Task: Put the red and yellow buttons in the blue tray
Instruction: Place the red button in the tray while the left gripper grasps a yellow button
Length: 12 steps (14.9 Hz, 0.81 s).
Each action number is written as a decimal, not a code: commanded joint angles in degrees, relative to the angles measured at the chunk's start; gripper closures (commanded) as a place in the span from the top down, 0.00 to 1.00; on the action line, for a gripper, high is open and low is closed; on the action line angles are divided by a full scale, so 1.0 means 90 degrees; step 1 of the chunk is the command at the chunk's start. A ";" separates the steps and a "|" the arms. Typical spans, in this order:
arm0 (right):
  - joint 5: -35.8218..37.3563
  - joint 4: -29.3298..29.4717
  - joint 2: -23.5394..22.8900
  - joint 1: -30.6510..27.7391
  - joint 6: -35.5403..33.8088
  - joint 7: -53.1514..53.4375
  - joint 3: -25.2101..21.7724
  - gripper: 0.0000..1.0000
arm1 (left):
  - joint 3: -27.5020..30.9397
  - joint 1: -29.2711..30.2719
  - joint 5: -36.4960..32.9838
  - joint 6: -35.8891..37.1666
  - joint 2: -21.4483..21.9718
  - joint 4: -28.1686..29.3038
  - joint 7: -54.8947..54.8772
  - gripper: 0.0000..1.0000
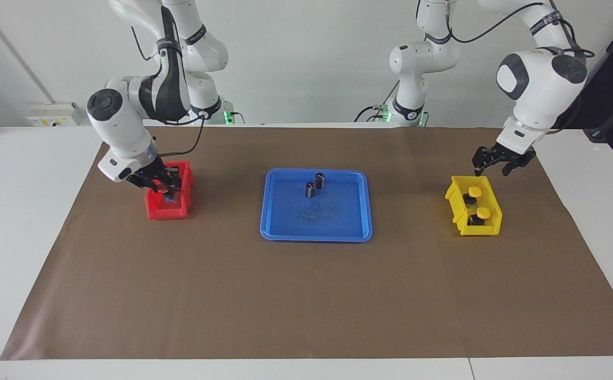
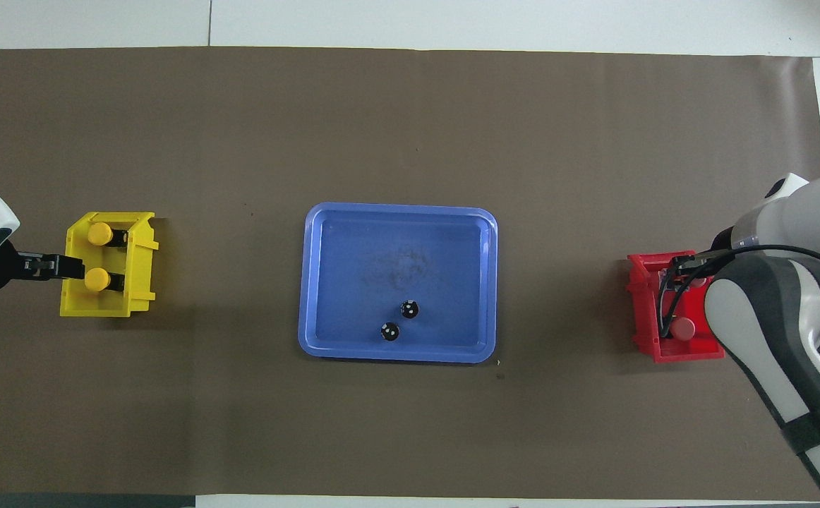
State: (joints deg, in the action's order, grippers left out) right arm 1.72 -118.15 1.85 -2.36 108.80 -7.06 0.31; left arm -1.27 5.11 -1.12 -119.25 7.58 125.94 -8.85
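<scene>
My right gripper [image 1: 168, 192] is at the red bin [image 1: 166, 214], shut on a red button whose dark base hangs just below the fingertips. In the overhead view the arm partly covers that button. A second red button [image 2: 682, 328] lies in the red bin [image 2: 643, 310]. Two yellow buttons [image 1: 474, 191] [image 1: 482, 212] sit in the yellow bin [image 1: 457, 208]. My left gripper [image 1: 492, 170] hangs open just above that bin's rim. In the overhead view the left gripper [image 2: 57, 267] reaches in beside a yellow button [image 2: 97, 280]. The blue tray [image 1: 317, 237] lies mid-table.
Two dark capless cylinders [image 1: 319, 180] [image 1: 310, 189] stand in the tray near its rim on the robots' side. A brown mat [image 1: 306, 301] covers the table. The bins stand one at each arm's end of the table.
</scene>
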 commanded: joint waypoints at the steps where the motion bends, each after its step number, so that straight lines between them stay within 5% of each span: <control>1: 0.0063 0.1727 -0.0731 0.0357 -0.1198 0.0031 0.0044 0.19 | -0.0025 0.0048 0.0036 -0.0586 -0.0362 0.0059 0.0006 0.75; 5: -0.0055 0.2658 -0.1229 0.1791 -0.1133 0.2252 0.0063 0.21 | -0.0035 -0.0021 0.0036 -0.0812 -0.0549 0.0215 0.0016 0.75; 8: -0.0200 0.2972 -0.1893 0.2691 -0.0383 0.3721 0.0063 0.20 | -0.0035 -0.0021 0.0036 -0.0989 -0.0530 0.0488 0.0007 0.75; 12: 0.0061 0.3684 -0.3260 0.3747 0.0106 0.5187 0.0063 0.20 | -0.0035 -0.0050 0.0036 -0.0969 -0.0491 0.0567 0.0016 0.75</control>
State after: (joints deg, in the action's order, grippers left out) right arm 1.25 -91.45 -20.25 29.12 109.34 35.50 1.23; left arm -1.59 4.93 -1.12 -126.38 1.74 128.96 -8.85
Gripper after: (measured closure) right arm 0.590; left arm 0.251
